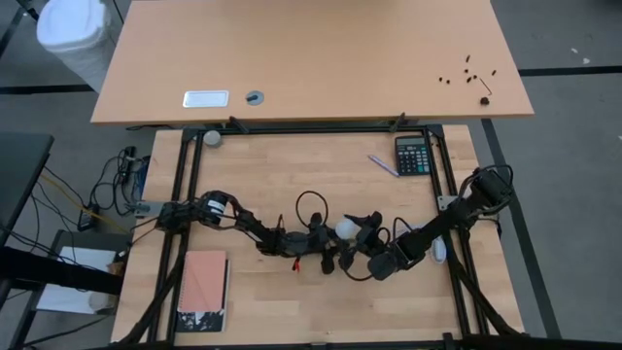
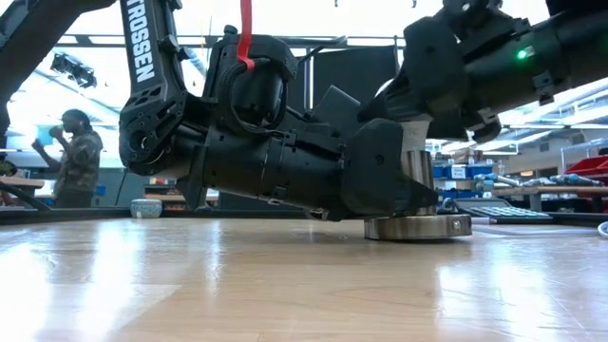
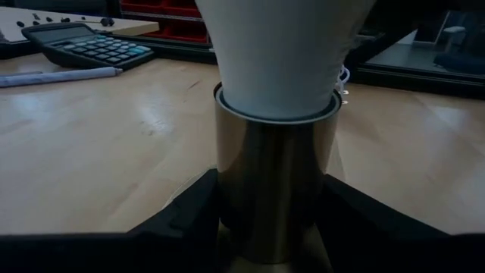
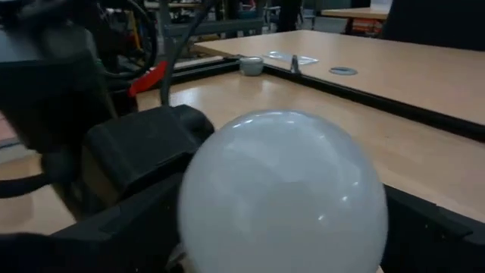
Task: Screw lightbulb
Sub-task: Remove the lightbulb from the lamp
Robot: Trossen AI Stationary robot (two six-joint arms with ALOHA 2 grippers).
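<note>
Gripping the metal socket point(image 3: 274, 189) between its two dark fingers point(image 3: 182, 220), the left gripper point(image 1: 326, 251) is lying low near the middle of the table point(image 1: 292, 185). The bulb point(image 1: 346, 228) is sitting upright in that socket, its white neck filling the socket's rim in the left wrist view and its globe point(image 4: 282, 193) showing large in the right wrist view. The right gripper point(image 1: 367, 233) is reaching in from the other side, its fingers point(image 4: 432, 227) closing on either side of the globe. In the low view the socket's base point(image 2: 418, 226) is resting flat on the wood. A calculator point(image 1: 412, 155) and a pen point(image 1: 383, 165) are lying close together toward the far edge, a notebook point(image 1: 203, 290) by the near left corner.
</note>
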